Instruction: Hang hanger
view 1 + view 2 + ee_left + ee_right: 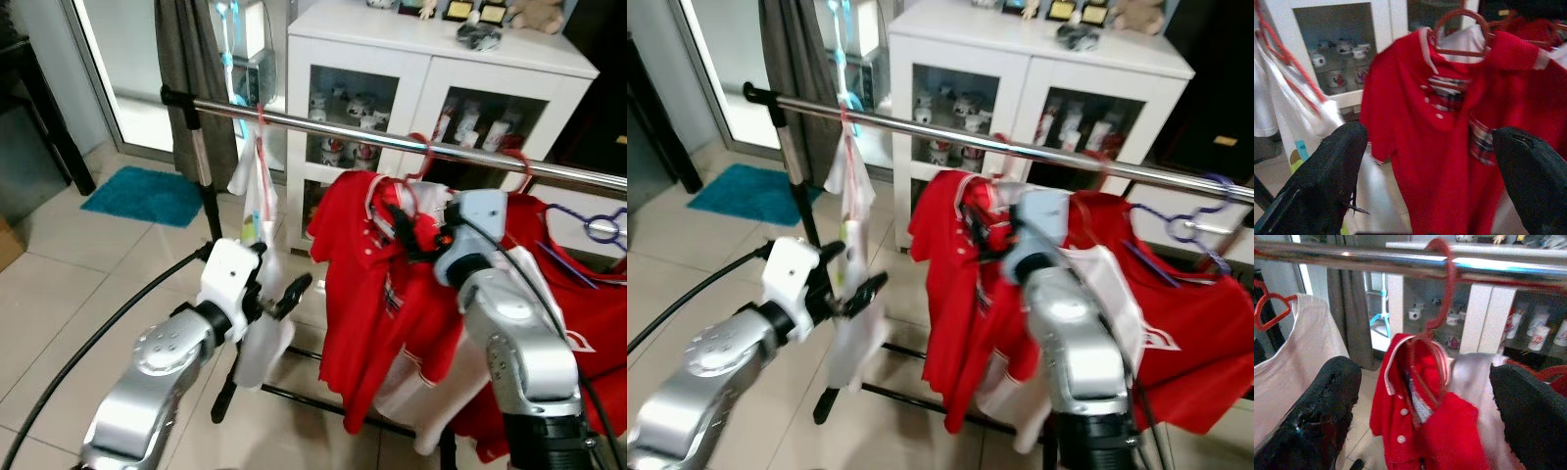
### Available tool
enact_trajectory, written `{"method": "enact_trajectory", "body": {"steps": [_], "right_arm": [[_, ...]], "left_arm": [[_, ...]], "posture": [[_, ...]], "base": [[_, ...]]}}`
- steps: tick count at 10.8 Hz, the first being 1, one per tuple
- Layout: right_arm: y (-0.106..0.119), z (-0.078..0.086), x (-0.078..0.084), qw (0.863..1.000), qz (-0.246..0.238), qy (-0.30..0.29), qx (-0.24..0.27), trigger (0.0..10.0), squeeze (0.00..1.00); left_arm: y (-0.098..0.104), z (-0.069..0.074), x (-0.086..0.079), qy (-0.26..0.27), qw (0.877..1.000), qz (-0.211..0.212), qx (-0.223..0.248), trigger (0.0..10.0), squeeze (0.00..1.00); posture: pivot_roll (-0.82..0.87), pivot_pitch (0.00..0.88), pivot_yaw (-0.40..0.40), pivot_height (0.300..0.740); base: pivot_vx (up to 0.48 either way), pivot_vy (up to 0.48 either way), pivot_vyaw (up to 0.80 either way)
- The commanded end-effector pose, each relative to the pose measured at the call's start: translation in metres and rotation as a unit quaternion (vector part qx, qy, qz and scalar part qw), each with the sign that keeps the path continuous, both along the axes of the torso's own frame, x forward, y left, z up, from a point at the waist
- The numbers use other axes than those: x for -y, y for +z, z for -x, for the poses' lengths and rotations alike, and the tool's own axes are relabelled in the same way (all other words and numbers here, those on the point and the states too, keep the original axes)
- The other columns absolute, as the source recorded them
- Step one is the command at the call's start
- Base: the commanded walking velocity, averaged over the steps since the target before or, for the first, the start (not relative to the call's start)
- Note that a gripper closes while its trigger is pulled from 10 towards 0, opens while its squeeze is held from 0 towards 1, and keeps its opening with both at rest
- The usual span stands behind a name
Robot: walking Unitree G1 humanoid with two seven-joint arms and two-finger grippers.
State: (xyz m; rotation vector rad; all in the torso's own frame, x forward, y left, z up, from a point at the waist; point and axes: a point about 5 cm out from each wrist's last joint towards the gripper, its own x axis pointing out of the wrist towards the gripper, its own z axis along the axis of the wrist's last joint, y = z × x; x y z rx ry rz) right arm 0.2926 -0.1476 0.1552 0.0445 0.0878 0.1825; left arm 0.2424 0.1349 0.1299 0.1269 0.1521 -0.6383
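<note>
Fingers point(1327, 416) apart — hanger point(1442, 293) between.

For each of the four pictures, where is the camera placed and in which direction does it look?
Left eye view: on the head, looking forward and down at the rail; both silver arms show.
Right eye view: the other eye, same scene.
Left wrist view: on the left wrist, looking between open fingers of the left gripper at the red shirt.
Right wrist view: on the right wrist, between the right gripper's open fingers, facing the red hanger hooked over the rail.
Shared: both wrist views show the red shirt.
</note>
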Motion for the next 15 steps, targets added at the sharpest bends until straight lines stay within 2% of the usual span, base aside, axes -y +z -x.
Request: {"method": "enact_trajectory", "body": {"steps": [1, 2, 3, 4, 5, 7, 8, 9, 10, 11, 13, 15], "right_arm": [[0.000, -0.003, 0.000, 1.000, 0.001, 0.000, -0.010, 10.0, 1.00], [0.000, -0.011, 0.005, 0.999, 0.021, 0.003, -0.026, 10.0, 1.00], [0.001, -0.020, 0.004, 0.999, 0.027, 0.021, -0.039, 10.0, 0.91], [0.002, -0.027, 0.002, 0.998, 0.032, 0.033, -0.041, 10.0, 0.00], [0.006, -0.049, 0.010, 0.997, 0.060, -0.004, -0.047, 10.0, 0.00], [0.010, -0.064, 0.026, 0.994, 0.073, -0.032, -0.071, 10.0, 0.00], [0.013, -0.071, 0.036, 0.994, 0.064, -0.038, -0.082, 10.0, 0.00], [0.014, -0.073, 0.039, 0.994, 0.060, -0.036, -0.087, 10.0, 0.00], [0.011, -0.077, 0.039, 0.994, 0.040, -0.008, -0.105, 5.5, 0.00], [0.008, -0.082, 0.038, 0.993, 0.025, 0.021, -0.116, 0.1, 0.00], [0.004, -0.091, 0.039, 0.990, 0.023, 0.052, -0.132, 0.0, 0.00], [0.007, -0.097, 0.045, 0.988, 0.026, 0.050, -0.145, 0.0, 0.00]], "left_arm": [[0.002, 0.004, 0.002, -0.032, 0.999, -0.003, -0.006, 10.0, 0.00], [0.004, 0.010, 0.005, -0.078, 0.997, 0.002, -0.019, 10.0, 0.00], [0.005, 0.011, 0.006, -0.096, 0.995, 0.005, -0.023, 10.0, 0.00], [0.005, 0.011, 0.007, -0.102, 0.994, 0.004, -0.024, 10.0, 0.00], [0.004, 0.012, 0.007, -0.113, 0.993, 0.003, -0.028, 10.0, 0.00], [0.004, 0.013, 0.007, -0.118, 0.993, 0.002, -0.030, 10.0, 0.00], [0.004, 0.015, 0.006, -0.121, 0.992, 0.001, -0.032, 10.0, 0.00], [0.004, 0.016, 0.006, -0.124, 0.992, 0.001, -0.032, 10.0, 0.00], [0.005, 0.017, 0.007, -0.138, 0.990, 0.004, -0.030, 10.0, 0.00], [0.008, 0.018, 0.008, -0.153, 0.988, 0.009, -0.028, 10.0, 0.00], [0.009, 0.017, 0.009, -0.161, 0.987, 0.008, -0.025, 10.0, 0.00], [0.009, 0.017, 0.009, -0.164, 0.986, 0.007, -0.025, 10.0, 0.00]], "posture": [[0.02, 0.000, -0.045, 0.740], [0.02, 0.000, -0.039, 0.740], [0.01, 0.000, -0.037, 0.740], [0.01, 0.000, -0.036, 0.740], [0.01, 0.000, -0.037, 0.740], [0.02, 0.000, -0.054, 0.740], [0.03, 0.000, -0.060, 0.740], [0.03, 0.000, -0.059, 0.740], [0.03, 0.000, -0.058, 0.740], [0.02, 0.000, -0.053, 0.740], [0.02, 0.000, -0.048, 0.740], [0.02, 0.000, -0.052, 0.740]], "base": [[0.000, 0.000, 0.00], [0.000, 0.000, 0.00], [0.000, 0.000, 0.00], [0.000, 0.000, 0.00], [0.000, 0.000, 0.00], [0.000, 0.000, 0.00], [0.000, 0.000, 0.00], [0.000, 0.000, 0.00], [0.000, 0.000, 0.00], [0.000, 0.000, 0.00], [0.000, 0.000, 0.00], [0.000, 0.000, 0.00]]}}
